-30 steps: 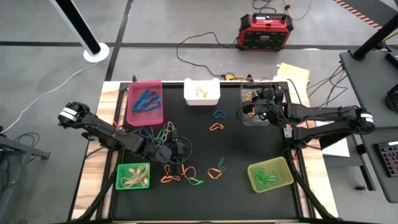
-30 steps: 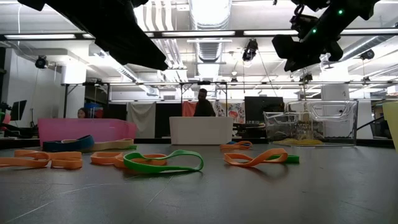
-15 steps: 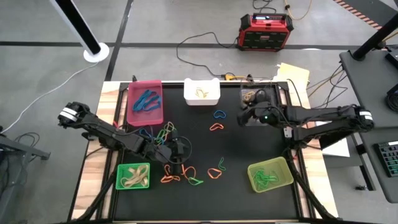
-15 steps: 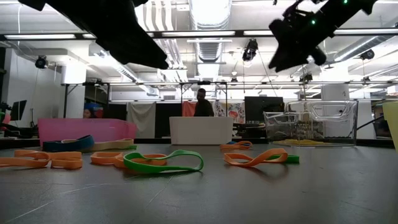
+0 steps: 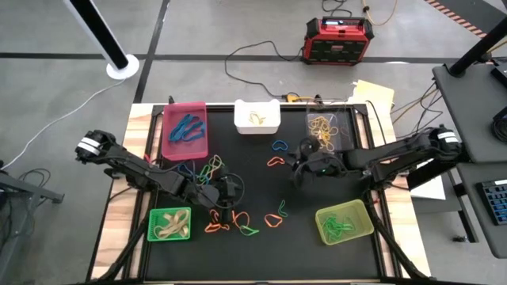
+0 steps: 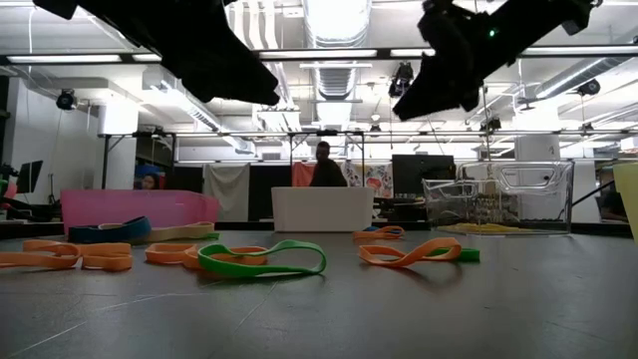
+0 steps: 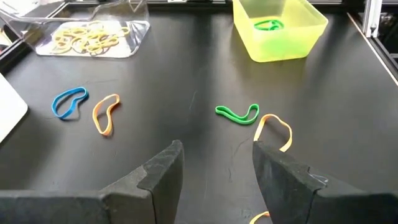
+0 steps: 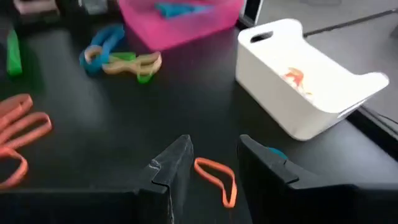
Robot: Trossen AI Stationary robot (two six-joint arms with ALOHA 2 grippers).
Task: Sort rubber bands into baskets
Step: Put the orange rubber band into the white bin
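While the right gripper (image 5: pixel 299 169) hung open and empty over an orange band (image 8: pixel 217 178) mid-worktop, it risked pinching the blue band (image 5: pixel 280 145) nearby.

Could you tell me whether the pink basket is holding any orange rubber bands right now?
No, the pink basket holds only blue bands in the high view.
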